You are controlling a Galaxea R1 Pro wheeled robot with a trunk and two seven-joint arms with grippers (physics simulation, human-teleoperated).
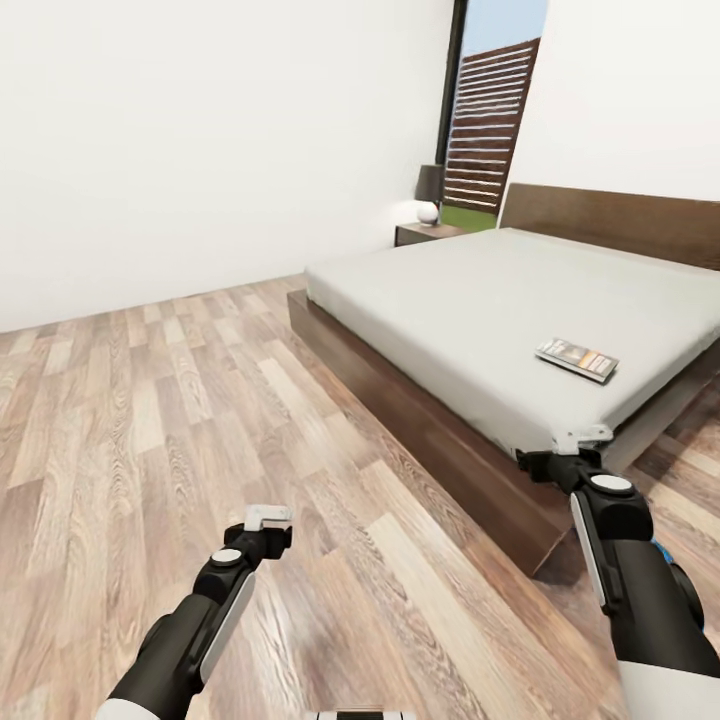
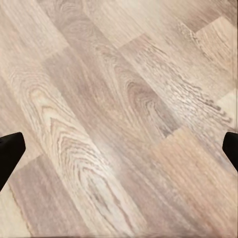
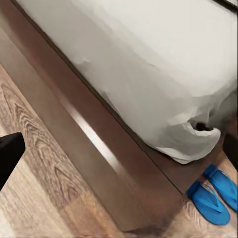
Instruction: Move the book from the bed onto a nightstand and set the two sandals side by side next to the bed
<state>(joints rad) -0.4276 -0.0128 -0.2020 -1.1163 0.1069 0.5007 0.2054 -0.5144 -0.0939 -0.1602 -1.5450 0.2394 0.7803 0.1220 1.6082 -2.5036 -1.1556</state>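
Book (image 1: 577, 359) lettering unreadable, lying centre-right on the bed (image 1: 480, 300), above the right fingers (image 3: 10, 151); both pairs of fingers spread wide, empty

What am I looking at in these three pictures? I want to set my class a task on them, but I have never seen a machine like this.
These are simulator renders of a wheeled robot with two arms in a bedroom. The large picture comes from a camera on its head, looking forward and down. The left end effector hangs over the wood floor; the right end effector is at the near corner of the bed. A book lies on the mattress, and a nightstand with a lamp stands by the headboard. The other two pictures come from cameras near each end effector. The left one sees bare floor between open fingers. The right one sees the bed's corner and two blue sandals on the floor beside it. Nothing is held.
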